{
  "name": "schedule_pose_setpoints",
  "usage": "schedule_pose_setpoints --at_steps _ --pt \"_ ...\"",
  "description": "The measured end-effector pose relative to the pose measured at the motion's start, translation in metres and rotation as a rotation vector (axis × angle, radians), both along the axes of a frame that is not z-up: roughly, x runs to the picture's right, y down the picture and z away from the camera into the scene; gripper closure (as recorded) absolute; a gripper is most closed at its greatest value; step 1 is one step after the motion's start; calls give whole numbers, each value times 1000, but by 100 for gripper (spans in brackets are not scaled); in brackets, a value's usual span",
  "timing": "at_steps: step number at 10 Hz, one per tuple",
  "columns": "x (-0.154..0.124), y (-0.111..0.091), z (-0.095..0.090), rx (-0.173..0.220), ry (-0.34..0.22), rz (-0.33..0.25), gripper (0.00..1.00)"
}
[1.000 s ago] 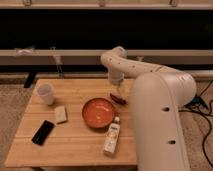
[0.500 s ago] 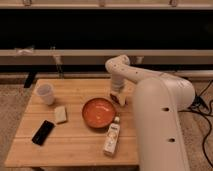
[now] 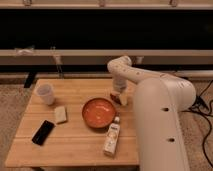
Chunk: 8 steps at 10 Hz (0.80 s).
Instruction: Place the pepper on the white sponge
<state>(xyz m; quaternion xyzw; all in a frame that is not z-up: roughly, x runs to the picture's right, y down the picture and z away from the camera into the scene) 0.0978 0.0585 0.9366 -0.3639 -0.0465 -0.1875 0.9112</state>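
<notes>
The pepper (image 3: pixel 114 98) is a small dark red sliver on the wooden table, just right of the orange bowl's far rim, mostly covered by my gripper. My gripper (image 3: pixel 118 96) hangs straight down from the white arm and sits low at the table, right at the pepper. The white sponge (image 3: pixel 60 114) lies on the left part of the table, left of the bowl and well away from the gripper.
An orange bowl (image 3: pixel 99 112) stands mid-table. A white cup (image 3: pixel 46 93) is at the far left, a flat black device (image 3: pixel 43 132) at the front left, and a white bottle (image 3: pixel 112 136) lies near the front edge. My big white arm body (image 3: pixel 160 125) covers the table's right side.
The gripper has come down from above the table's far right part onto the pepper beside the bowl. The other things have not moved.
</notes>
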Motion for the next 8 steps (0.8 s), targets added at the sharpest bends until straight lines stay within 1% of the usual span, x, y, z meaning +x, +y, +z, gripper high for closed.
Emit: schedule_pose_setpoints --at_steps 2,6,7,8 --pt "3 3 7 3 4 2 20" --pt "8 10 19 -8 17 -7 21" --pt "9 11 20 -12 22 -14 27" --pt "13 10 21 -14 37 -29 39"
